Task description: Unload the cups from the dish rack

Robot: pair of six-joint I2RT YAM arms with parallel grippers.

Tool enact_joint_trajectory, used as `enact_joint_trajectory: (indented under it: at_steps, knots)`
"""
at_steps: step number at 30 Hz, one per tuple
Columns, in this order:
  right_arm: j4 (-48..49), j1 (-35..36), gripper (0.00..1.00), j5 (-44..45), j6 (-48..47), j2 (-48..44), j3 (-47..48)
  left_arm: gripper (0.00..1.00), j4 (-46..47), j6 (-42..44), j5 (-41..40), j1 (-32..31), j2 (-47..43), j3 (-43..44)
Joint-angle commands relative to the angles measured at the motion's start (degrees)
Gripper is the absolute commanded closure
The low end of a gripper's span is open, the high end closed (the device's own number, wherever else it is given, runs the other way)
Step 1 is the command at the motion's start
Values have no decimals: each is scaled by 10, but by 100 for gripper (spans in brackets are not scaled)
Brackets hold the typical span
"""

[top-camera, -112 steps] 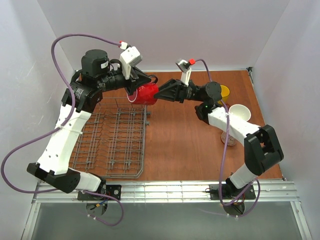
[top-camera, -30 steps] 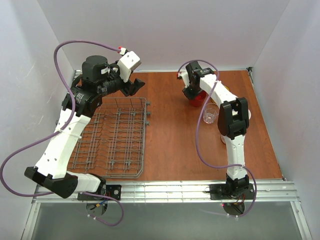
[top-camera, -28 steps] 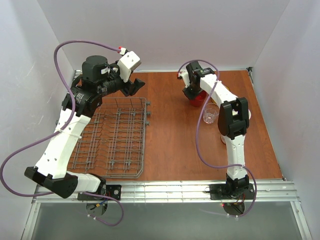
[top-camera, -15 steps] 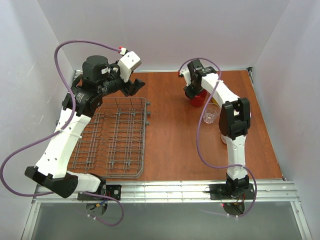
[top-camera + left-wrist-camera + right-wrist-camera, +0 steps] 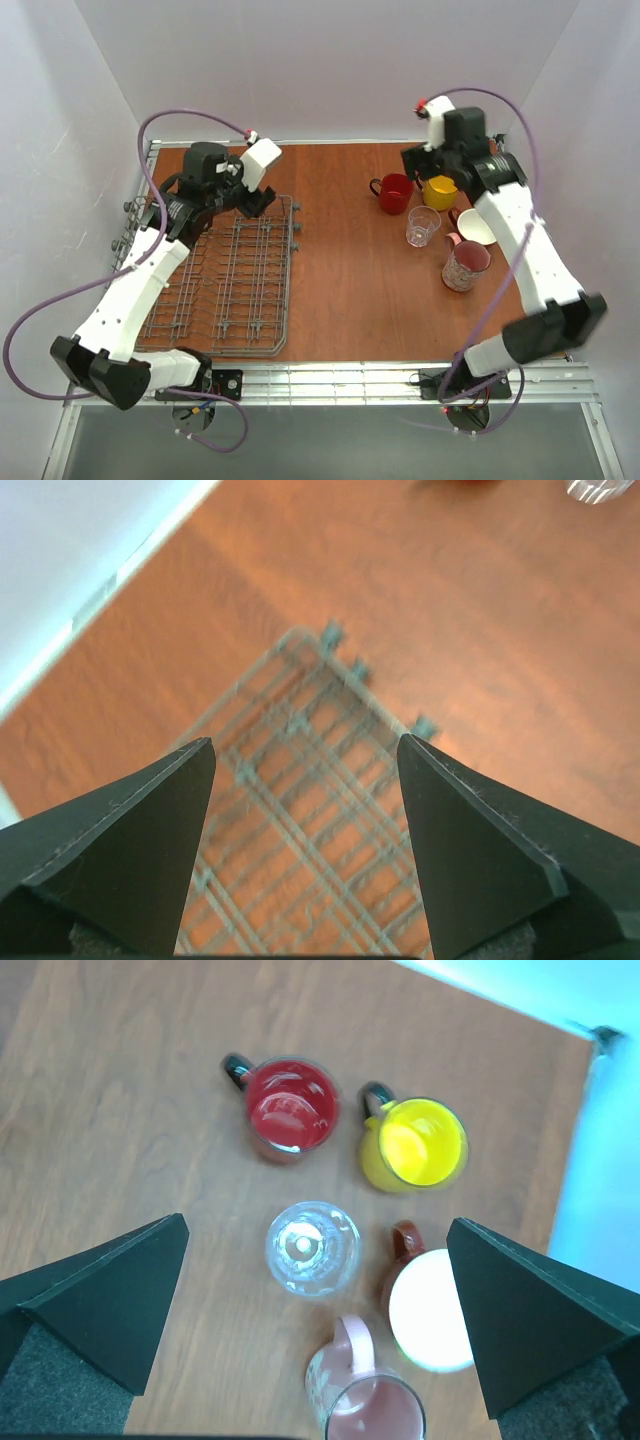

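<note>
The grey wire dish rack (image 5: 225,285) lies at the left with no cup in it. All the cups stand on the brown table at the right: red mug (image 5: 396,193), yellow mug (image 5: 441,191), clear glass (image 5: 422,226), white cup (image 5: 479,227) and pink mug (image 5: 464,266). My right gripper (image 5: 418,165) hovers open above them, holding nothing. Its wrist view looks down on the red mug (image 5: 293,1108), yellow mug (image 5: 415,1146), glass (image 5: 312,1248), white cup (image 5: 432,1310) and pink mug (image 5: 370,1400). My left gripper (image 5: 305,742) hangs open and empty over the rack's far right corner (image 5: 330,640).
White walls close the table in at the back and on both sides. A metal rail (image 5: 330,380) runs along the near edge by the arm bases. Bare brown tabletop (image 5: 350,280) lies between the rack and the cups.
My right gripper opened and let go of the red mug, which now stands beside the yellow mug. That arm rose and swung back to the right. The left arm shifted slightly toward the rack.
</note>
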Motion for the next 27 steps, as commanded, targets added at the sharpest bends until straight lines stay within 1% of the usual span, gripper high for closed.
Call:
enact_joint_trajectory:
  at_steps: [1,3,4,8,12,13,15,16,17,18,20,21,22,24,25,27]
  knots:
    - [63,-41,1,8,66,-105,-143,30,3,11,-44,20,-82,-39]
    - [94,-63,1,5,91,-155,-198,30,5,5,-53,39,-105,-77]
    - [101,-86,1,-5,98,-199,-246,30,5,2,-53,48,-117,-91]
    - [113,-128,1,-19,128,-286,-338,29,5,-25,-59,93,-184,-151]
    - [110,-159,1,-17,145,-368,-398,29,11,-48,-80,158,-234,-221]
    - [104,-159,1,-2,150,-383,-408,28,12,-52,-101,168,-243,-248]
    - [99,-163,1,20,171,-431,-428,28,18,-61,-108,196,-271,-270]
    - [98,-164,1,48,174,-449,-434,28,20,-64,-109,205,-278,-287]
    - [99,-164,2,66,177,-467,-447,28,20,-68,-107,212,-284,-294]
    - [100,-164,2,105,186,-503,-454,28,20,-75,-104,225,-292,-301]
    - [106,-164,1,139,192,-540,-479,28,23,-80,-91,239,-301,-318]
    - [109,-164,2,164,194,-575,-488,29,23,-83,-88,244,-307,-323]
    - [115,-164,1,174,195,-591,-497,29,22,-85,-67,245,-310,-327]
    - [132,-164,1,188,192,-631,-518,29,23,-87,-60,246,-314,-339]
    - [136,-164,1,191,187,-639,-522,29,24,-87,-59,263,-318,-344]
    - [143,-164,1,173,185,-664,-533,30,25,-86,-59,268,-323,-355]
